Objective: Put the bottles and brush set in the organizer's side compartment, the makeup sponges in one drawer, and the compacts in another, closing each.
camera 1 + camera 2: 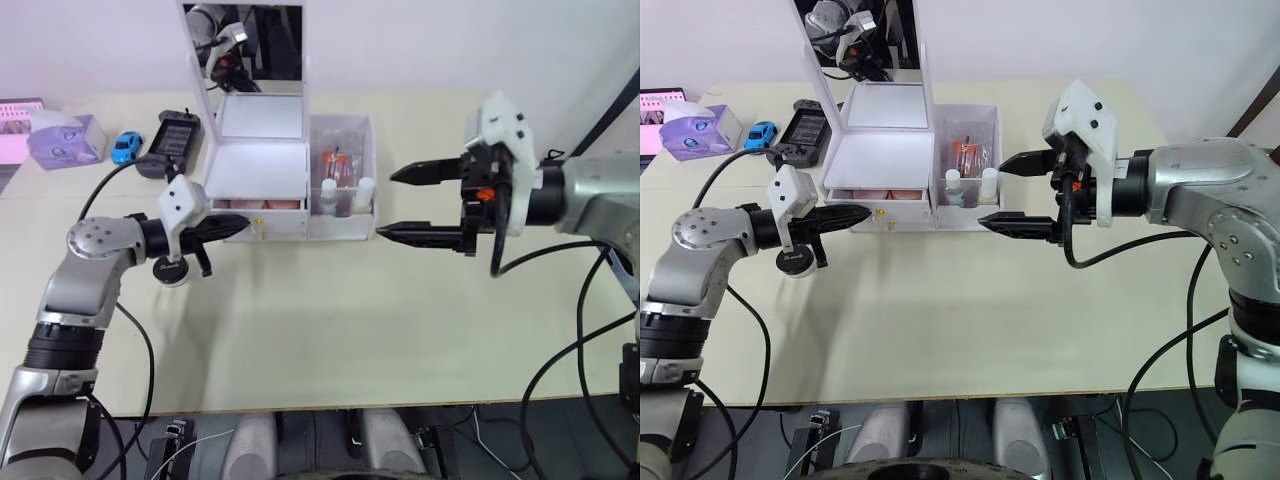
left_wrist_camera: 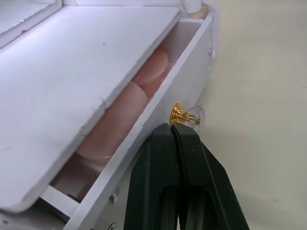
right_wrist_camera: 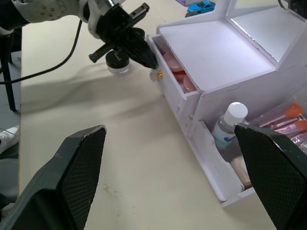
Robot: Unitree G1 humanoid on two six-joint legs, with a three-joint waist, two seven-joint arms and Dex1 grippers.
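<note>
The white organizer (image 1: 258,170) stands at the back of the table. Its side compartment (image 1: 345,180) holds two bottles (image 1: 329,195) and the brush set (image 1: 335,165). The top drawer (image 2: 187,72) is pulled out a little, with pink makeup sponges (image 2: 124,120) inside. My left gripper (image 2: 173,128) is shut, and its tips rest against the drawer front just beside the gold knob (image 2: 184,114), which is not between the fingers. A black round compact (image 1: 172,270) sits on the table under that arm. My right gripper (image 1: 388,205) hovers open, right of the organizer, holding nothing.
A mirror (image 1: 245,45) stands upright on the organizer's top. A black handheld device (image 1: 175,135), a blue toy car (image 1: 126,147), a purple packet (image 1: 65,140) and a pink box (image 1: 15,130) lie at the back left. A black cable (image 1: 110,180) trails by my left arm.
</note>
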